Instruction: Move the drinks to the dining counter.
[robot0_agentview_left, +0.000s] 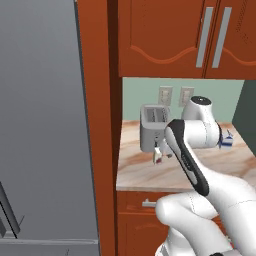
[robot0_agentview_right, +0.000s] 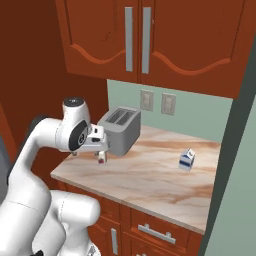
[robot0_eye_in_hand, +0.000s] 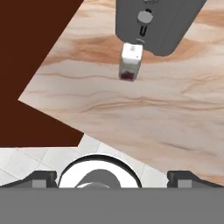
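Note:
A small bottle (robot0_eye_in_hand: 130, 61) with a pale top and a dark red lower part stands on the narrow marbled counter (robot0_agentview_right: 150, 180), just in front of the grey toaster (robot0_agentview_right: 120, 129). The same bottle (robot0_agentview_right: 101, 159) (robot0_agentview_left: 158, 155) is near the counter's left front corner. A white-and-blue carton (robot0_agentview_right: 186, 160) (robot0_agentview_left: 227, 140) stands toward the right, partly behind my arm in the left base view. My gripper (robot0_eye_in_hand: 113, 178) hangs open and empty above the counter's front edge, short of the bottle and looking down. The dining counter is out of view.
Red-brown wall cabinets (robot0_agentview_right: 150, 40) hang above the counter, and a green wall with two outlets (robot0_agentview_right: 157, 102) closes the back. A grey fridge (robot0_agentview_left: 42, 125) stands at the left beyond a wooden side panel (robot0_agentview_left: 100, 100). Drawers (robot0_agentview_right: 155, 230) sit below the counter.

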